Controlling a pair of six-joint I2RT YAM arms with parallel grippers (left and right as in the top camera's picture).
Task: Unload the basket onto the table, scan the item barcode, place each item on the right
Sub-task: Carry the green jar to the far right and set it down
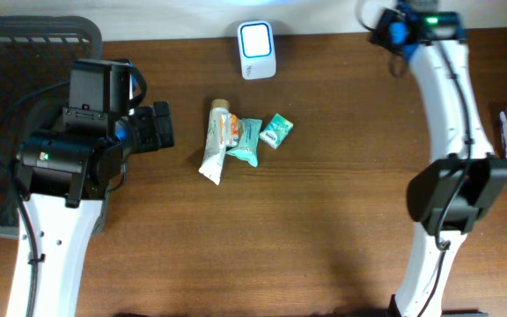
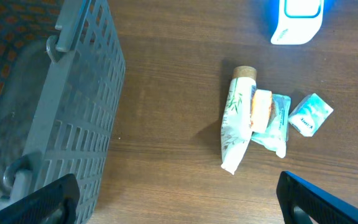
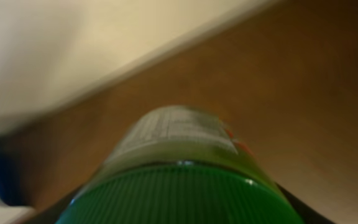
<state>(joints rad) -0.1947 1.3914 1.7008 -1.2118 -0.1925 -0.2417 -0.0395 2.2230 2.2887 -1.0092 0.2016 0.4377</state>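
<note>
The right gripper point(image 1: 396, 33) is clamping a green-capped bottle point(image 3: 180, 186) at one o'clock over the brown wooden table point(image 1: 324, 220); the left gripper point(image 2: 179, 202) is gaping wide at nine o'clock beside a grey basket point(image 2: 73, 112).

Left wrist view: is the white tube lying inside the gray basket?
No, the white tube lies on the wooden table, well apart from the gray basket.
</note>
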